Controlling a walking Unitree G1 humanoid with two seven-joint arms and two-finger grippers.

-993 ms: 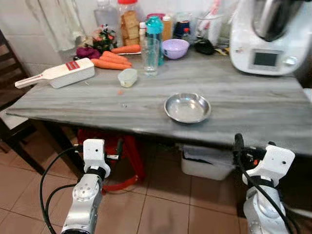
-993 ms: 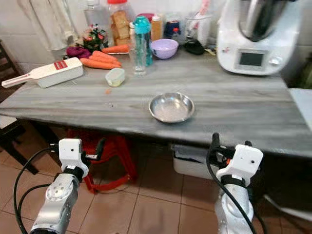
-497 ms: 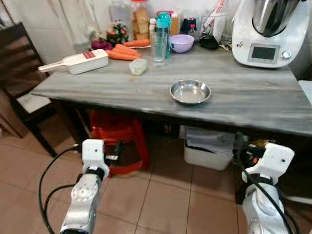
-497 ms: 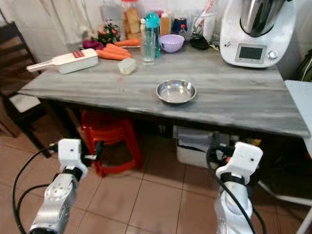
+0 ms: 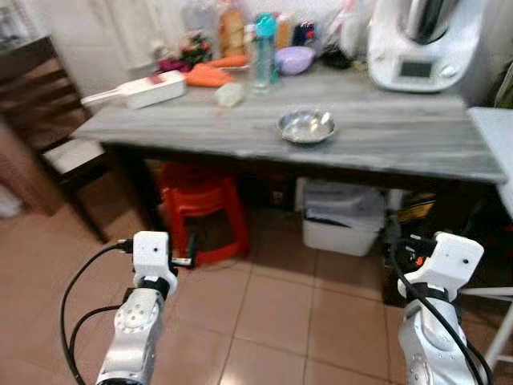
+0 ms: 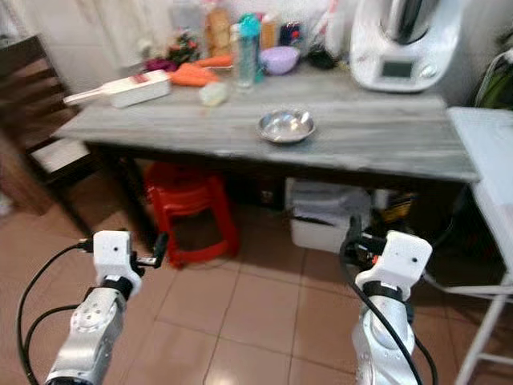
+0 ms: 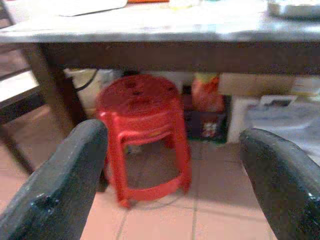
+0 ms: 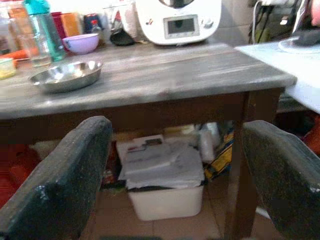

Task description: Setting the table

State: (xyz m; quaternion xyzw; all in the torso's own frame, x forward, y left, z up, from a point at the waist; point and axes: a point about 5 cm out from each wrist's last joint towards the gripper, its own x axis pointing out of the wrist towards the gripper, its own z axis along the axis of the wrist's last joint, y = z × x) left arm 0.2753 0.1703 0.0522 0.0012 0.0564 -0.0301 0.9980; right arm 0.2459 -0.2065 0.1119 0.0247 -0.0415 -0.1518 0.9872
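Two grippers: left gripper (image 7: 170,150) and right gripper (image 8: 175,155) both hang at about table-top height, well short of the table, each with its two black fingers spread wide and holding nothing.
Table edge: grey stone-look table (image 5: 401,148) runs across the view ahead; its near edge faces the robot, and its right corner sits close to a white surface (image 6: 489,152).
Open room: tiled floor (image 5: 280,313) lies bare between the robot and the table.
Under the table: red plastic stool (image 7: 142,130) stands toward the left, white lidded bin (image 8: 160,190) toward the right.
Task item: metal bowl (image 5: 306,126) rests upright near the table's front edge, roughly mid-width, apart from everything else.
Back of table: white slicer (image 5: 144,88), carrots (image 5: 207,74), teal-capped bottle (image 5: 263,48), purple bowl (image 5: 293,58) and white kitchen machine (image 5: 417,44).
Left side: dark wooden chair (image 5: 48,104) stands beside the table's left end.
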